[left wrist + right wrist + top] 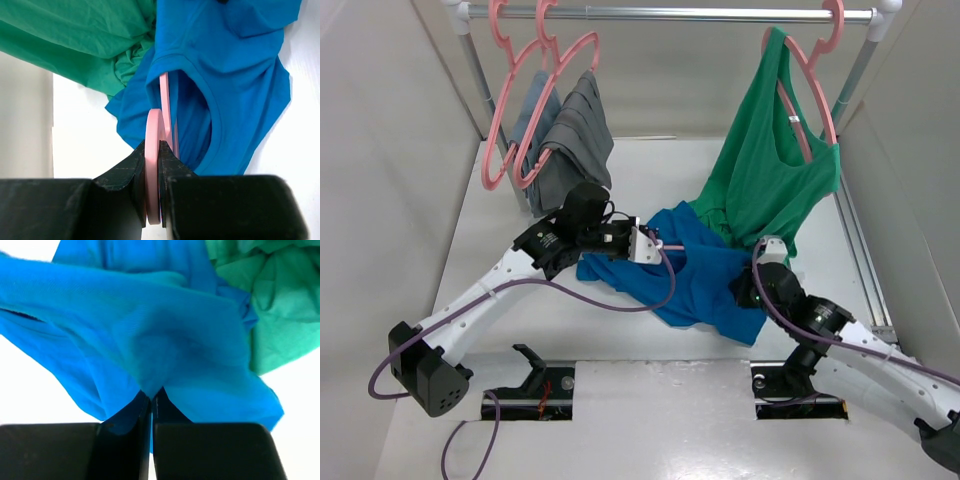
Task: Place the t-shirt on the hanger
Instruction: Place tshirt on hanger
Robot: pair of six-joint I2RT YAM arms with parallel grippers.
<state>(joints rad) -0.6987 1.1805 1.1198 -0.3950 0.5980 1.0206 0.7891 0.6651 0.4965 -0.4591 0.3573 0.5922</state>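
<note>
On the white counter (570, 330), the blue t-shirt (705, 280) lay crumpled, touching the hanging green top (770, 170). The left claw (152, 150) was clamped on the pink hanger (154, 130), whose arm reached into the shirt's neck opening. The right claw (151, 396) was pinched together on a fold of the t-shirt's fabric.

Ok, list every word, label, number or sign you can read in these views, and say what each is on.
No text can be read in any view.
On the t-shirt: none, plain blue.
On the hanger: none, plain pink.
On the green top: what looks like a small white tag at the neckline, too small to read.
</note>
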